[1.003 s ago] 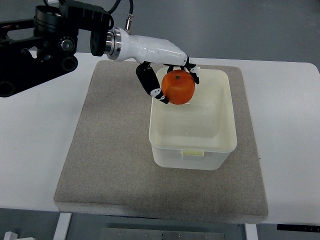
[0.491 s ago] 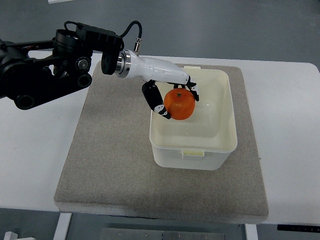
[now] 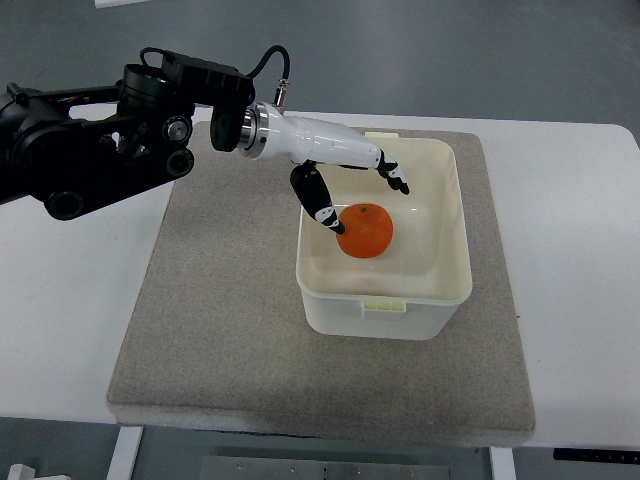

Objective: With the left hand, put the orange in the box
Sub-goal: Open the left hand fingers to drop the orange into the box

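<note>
The orange (image 3: 366,230) lies inside the white plastic box (image 3: 440,290), toward its left side. My left hand (image 3: 360,195) hovers just above it over the box's left rim, fingers spread and holding nothing. Its thumb (image 3: 318,205) points down beside the orange and its fingertips (image 3: 397,180) reach out over the box. The black left arm (image 3: 90,140) comes in from the upper left.
The box stands on a grey felt mat (image 3: 220,300) on a white table (image 3: 60,300). The table's far edge runs behind the box, with grey floor beyond it.
My left hand lowered the orange into the box and opened. The orange now rests on the box floor, free of the fingers.
</note>
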`<state>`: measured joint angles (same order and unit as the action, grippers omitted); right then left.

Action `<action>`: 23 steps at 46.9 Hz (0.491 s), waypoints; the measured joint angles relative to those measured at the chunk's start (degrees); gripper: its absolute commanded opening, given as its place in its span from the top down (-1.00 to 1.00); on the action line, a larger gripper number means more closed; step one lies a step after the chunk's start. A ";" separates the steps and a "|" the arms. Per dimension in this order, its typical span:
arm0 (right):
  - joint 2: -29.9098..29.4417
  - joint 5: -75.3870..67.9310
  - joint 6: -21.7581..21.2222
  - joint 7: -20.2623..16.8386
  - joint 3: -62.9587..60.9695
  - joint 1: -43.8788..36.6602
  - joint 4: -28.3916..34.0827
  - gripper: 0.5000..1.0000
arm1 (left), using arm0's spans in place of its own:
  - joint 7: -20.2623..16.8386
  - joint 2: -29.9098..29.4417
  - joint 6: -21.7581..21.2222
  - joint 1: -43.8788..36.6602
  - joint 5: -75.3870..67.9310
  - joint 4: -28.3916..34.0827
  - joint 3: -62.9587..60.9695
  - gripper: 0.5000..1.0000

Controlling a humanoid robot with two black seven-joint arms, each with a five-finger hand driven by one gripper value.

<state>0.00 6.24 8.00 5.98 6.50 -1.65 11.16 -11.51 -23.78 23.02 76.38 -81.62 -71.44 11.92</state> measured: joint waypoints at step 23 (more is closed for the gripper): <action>0.00 0.00 0.04 0.00 0.00 -0.02 0.00 -0.78 | -0.01 -2.68 -0.57 -0.62 25.10 4.61 1.89 -0.96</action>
<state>0.00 6.24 8.03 5.98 6.50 -1.67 11.16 -11.52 -26.45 22.45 75.77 -56.52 -66.84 13.82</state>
